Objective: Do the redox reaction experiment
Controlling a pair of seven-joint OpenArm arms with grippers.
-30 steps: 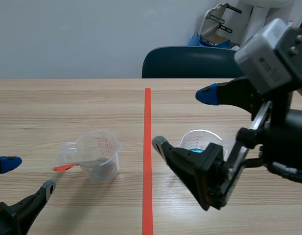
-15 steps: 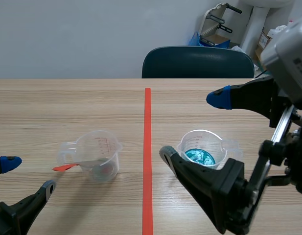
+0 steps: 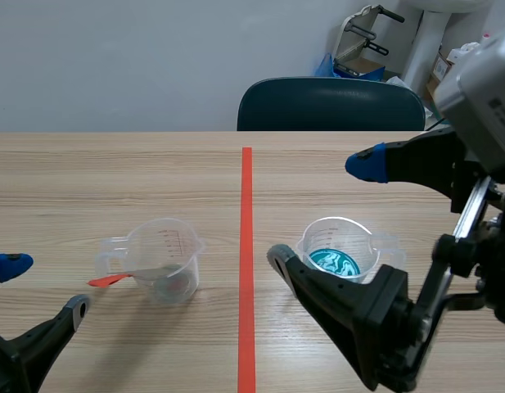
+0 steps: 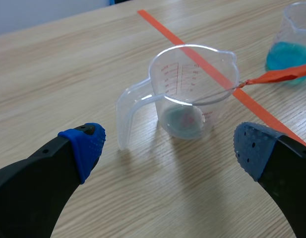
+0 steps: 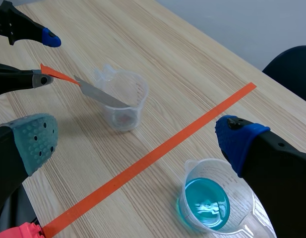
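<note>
A clear measuring cup (image 3: 166,260) (image 4: 192,94) (image 5: 124,99) with a little greyish liquid in it stands left of the tape line. A thin metal strip with an orange-red end (image 3: 111,279) (image 4: 276,76) (image 5: 100,94) leans in it, over the rim. Right of the line, a second clear cup (image 3: 381,246) (image 5: 242,198) (image 4: 294,47) holds blue liquid. My left gripper (image 3: 41,286) (image 4: 168,148) (image 5: 45,59) is open, low and near the left cup's handle side, holding nothing. My right gripper (image 3: 319,211) (image 5: 138,141) is open, raised above and in front of the blue cup.
An orange-red tape line (image 3: 246,246) runs down the middle of the wooden table (image 3: 88,180). A dark chair back (image 3: 330,105) stands behind the far edge, with clutter against the wall at the back right.
My right gripper has pulled back toward the right and slightly up, uncovering the blue cup. The left gripper has risen slightly. Both cups and the strip have stayed in place.
</note>
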